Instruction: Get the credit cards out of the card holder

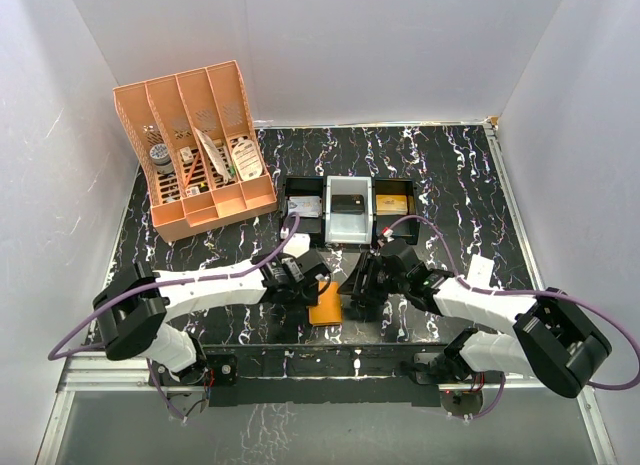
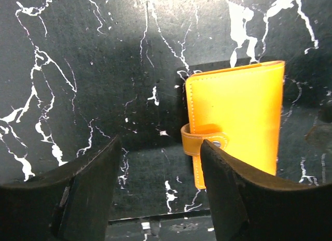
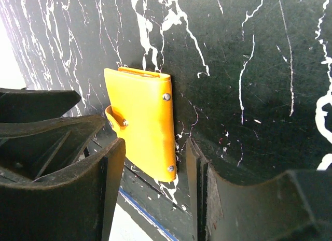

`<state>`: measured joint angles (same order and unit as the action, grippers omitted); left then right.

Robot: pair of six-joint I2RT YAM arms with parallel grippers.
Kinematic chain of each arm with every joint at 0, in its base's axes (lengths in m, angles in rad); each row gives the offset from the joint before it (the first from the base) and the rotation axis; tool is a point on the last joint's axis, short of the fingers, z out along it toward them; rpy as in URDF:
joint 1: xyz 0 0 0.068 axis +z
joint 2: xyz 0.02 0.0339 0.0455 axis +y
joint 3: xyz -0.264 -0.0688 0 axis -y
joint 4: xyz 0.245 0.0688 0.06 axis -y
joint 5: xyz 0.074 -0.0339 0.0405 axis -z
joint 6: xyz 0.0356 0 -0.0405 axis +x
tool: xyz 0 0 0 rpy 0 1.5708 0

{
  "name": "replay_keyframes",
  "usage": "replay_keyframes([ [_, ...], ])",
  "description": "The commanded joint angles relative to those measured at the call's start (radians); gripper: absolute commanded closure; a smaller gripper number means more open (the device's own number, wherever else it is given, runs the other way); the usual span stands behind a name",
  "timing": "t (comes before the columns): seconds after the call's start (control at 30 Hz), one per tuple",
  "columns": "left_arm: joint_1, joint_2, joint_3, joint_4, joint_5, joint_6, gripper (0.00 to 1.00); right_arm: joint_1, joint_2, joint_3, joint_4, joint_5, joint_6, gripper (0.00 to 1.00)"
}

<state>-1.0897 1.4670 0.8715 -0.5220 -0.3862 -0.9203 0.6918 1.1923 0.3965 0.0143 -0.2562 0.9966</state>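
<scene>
Two tools stand partly open and empty beside the closed orange card holder [image 1: 325,307], which lies flat on the marble tabletop [image 1: 450,185] with its long axis pointing away from the bases. The right tool [image 3: 155,145] lines up over it. The left tool [image 2: 161,143] sits off its strap side.

1 card holder [image 1: 325,310]; 1 peach desk organizer [image 1: 215,210], 4 slots; 1 black tray [image 1: 300,182], 3 compartments.

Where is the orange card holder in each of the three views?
Top external: card holder at lower centre, near the table's front edge.
Left wrist: right of centre, closed, strap on its left.
Right wrist: left of centre, strap again on its left.
Shared landmark: the white-veined black table.
</scene>
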Motion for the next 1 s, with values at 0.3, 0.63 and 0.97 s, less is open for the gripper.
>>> replay_keyframes([
  [0.3, -0.004, 0.085, 0.134, -0.005, 0.063, 0.023, 0.27, 0.005, -0.283, -0.112, -0.018, 0.234, 0.207, 0.59],
  [0.63, -0.005, 0.146, 0.14, -0.084, 0.042, -0.025, 0.34, 0.005, -0.346, -0.133, -0.102, 0.216, 0.21, 0.56],
  [0.97, -0.006, 0.026, 0.001, 0.006, 0.057, -0.083, 0.63, 0.003, -0.253, -0.105, -0.066, 0.111, 0.173, 0.55],
])
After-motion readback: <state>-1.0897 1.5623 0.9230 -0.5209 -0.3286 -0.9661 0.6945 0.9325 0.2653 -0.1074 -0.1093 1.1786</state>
